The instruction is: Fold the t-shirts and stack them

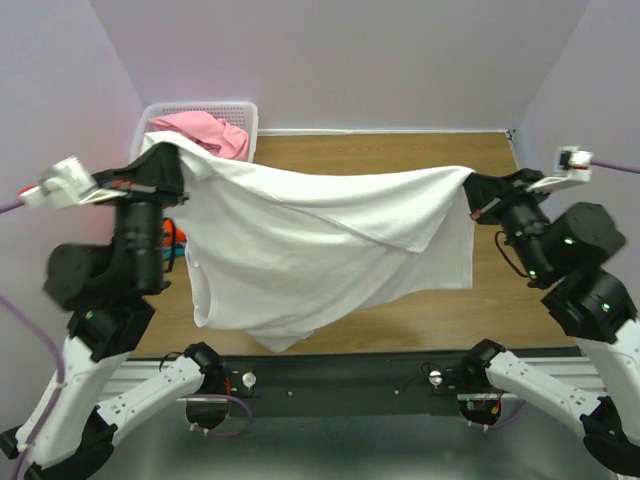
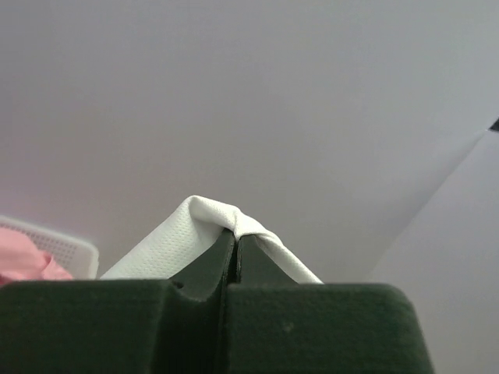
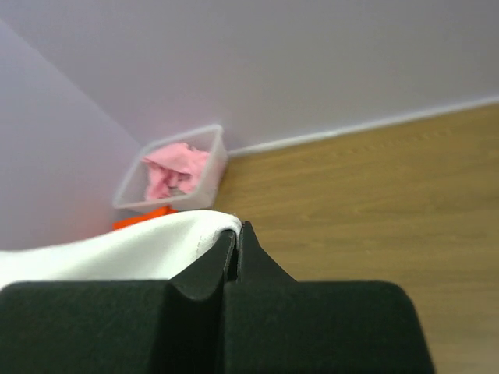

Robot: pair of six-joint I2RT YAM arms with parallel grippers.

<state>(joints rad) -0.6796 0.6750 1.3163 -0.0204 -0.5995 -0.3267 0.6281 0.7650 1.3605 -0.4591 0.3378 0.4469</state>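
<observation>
White t-shirt (image 1: 320, 240): soft matte cloth, strung in the air between both grippers. It spans the top view from 9 o'clock to 3 o'clock. The middle sags in long diagonal folds and the lowest corner droops toward 6 o'clock. Close up, the weave is finely dimpled.

Left gripper (image 2: 236, 238): dark, blocky fingers pinched together on a small peak of the white cloth, at about 10 o'clock in the top view.

Right gripper (image 3: 238, 231): the same dark fingers, closed tight on a rolled edge of the shirt, at about 2 o'clock.

Pink t-shirt (image 1: 205, 132): a crumpled heap lying in the basket.

Basket (image 1: 250, 112): white plastic lattice with rounded corners, at 11 o'clock on the table, against the wall.

Orange t-shirt (image 3: 144, 218): a bright strip on the table just in front of the basket.

Table (image 1: 400, 155): smooth pale wood grain.

Wall (image 2: 249, 93): plain lilac-grey.

Hidden or unclear: the hanging shirt covers much of the tabletop and part of the basket. Its sleeves and neck are lost in the folds. Whether its drooping corner touches the table cannot be told. The orange shirt is mostly covered by the left arm and the white cloth.
</observation>
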